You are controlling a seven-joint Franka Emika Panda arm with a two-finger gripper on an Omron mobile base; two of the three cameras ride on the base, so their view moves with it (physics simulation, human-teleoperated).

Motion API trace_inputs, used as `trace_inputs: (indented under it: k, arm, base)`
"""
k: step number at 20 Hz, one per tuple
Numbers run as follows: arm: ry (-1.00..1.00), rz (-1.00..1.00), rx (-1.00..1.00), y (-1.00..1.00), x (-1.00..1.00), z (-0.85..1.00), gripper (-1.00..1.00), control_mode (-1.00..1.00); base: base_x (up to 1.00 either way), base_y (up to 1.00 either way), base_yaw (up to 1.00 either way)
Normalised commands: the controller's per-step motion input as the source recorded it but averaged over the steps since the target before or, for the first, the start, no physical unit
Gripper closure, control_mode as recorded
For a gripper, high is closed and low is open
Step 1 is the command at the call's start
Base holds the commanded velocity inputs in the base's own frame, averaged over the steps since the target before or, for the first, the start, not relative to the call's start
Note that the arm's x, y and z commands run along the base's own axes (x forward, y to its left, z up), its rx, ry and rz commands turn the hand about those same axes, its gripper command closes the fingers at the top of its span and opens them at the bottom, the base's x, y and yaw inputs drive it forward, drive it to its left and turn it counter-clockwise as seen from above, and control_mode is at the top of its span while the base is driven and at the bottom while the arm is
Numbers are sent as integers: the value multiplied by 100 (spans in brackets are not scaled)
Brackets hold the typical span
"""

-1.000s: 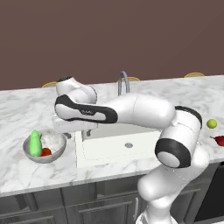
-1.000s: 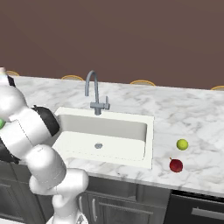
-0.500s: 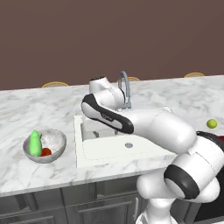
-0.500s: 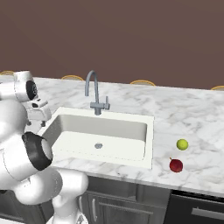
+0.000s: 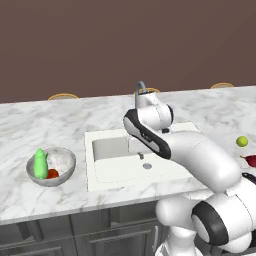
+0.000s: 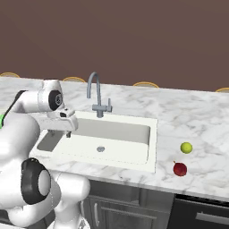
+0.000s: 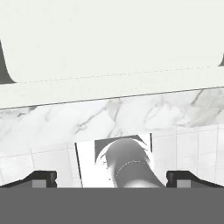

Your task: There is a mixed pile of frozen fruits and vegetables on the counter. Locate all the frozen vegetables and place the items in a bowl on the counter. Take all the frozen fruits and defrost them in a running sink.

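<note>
Two fruits left to deal with: yellow-green ball (image 6: pixel 186 147) and dark red piece (image 6: pixel 180 168), sitting near each other on the counter (image 6: pixel 197 116) off the sink's (image 6: pixel 107 134) 3 o'clock side in the right base view, the red one at about 7 o'clock from the ball and closer to the front edge. Same pair at the far 3 o'clock edge of the left base view, ball (image 5: pixel 242 141) above red piece (image 5: pixel 251 160). Veg half looks sorted: bright green pointed item (image 5: pixel 40 163) and red-orange round one (image 5: pixel 52 173) both in the grey bowl (image 5: pixel 67 160), out at 9 o'clock from the basin. Gripper (image 6: pixel 67 128) parked over about the middle of the basin, at about 8 o'clock from the faucet (image 6: pixel 97 96) in the right base view; fingertips spread about as wide as they go in the hand view, nothing between them, just the marble and the white basin wall ahead. So presumably mid-swing toward the fruit. Tips for doing it well: carry the hand across with enough height to clear that gooseneck, or sweep in front of it. Probably worth going for the ball first, as the better separated target. Come straight down with jaws wide, centre carefully, since a round thing will likely roll if one finger nudges it early. Also worth not knocking the red piece toward the edge. Can't tell if the water's on.
</note>
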Motion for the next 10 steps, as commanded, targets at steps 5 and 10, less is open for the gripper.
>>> trace_inputs:
  k: [5, 10]
  arm:
    - [13, 0, 0, -100, 0, -14, -100, -100]
    - [18, -9, -2, -100, -2, -3, -100, -100]
  base:
    - [0, 0, 0]
    - [0, 0, 0]
